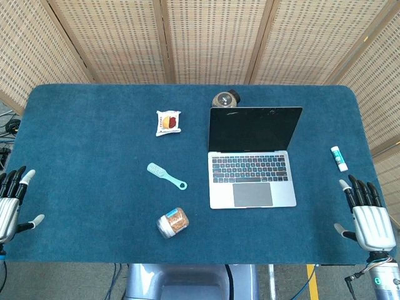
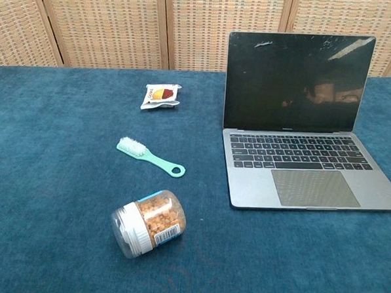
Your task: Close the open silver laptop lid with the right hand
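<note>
Currently the silver laptop [image 1: 252, 161] sits open right of the table's [image 1: 87, 156] centre, lid upright, screen dark. Right hand [image 1: 369, 215] hovers at the right near edge, fingers apart, holding nothing, well apart from the laptop. Left hand [image 1: 11, 203] at the left near edge, fingers likewise spread. Left of the laptop: snack packet [image 1: 169, 122], green brush [image 1: 166, 175], jar [image 1: 173, 222] on its side. White tube [image 1: 339, 158] near right edge.

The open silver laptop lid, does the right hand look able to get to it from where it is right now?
Probably yes. The right hand hovers open above the table's near right edge, and only bare blue cloth lies between it and the open silver laptop's lid. The small white tube lies off to the side.
</note>
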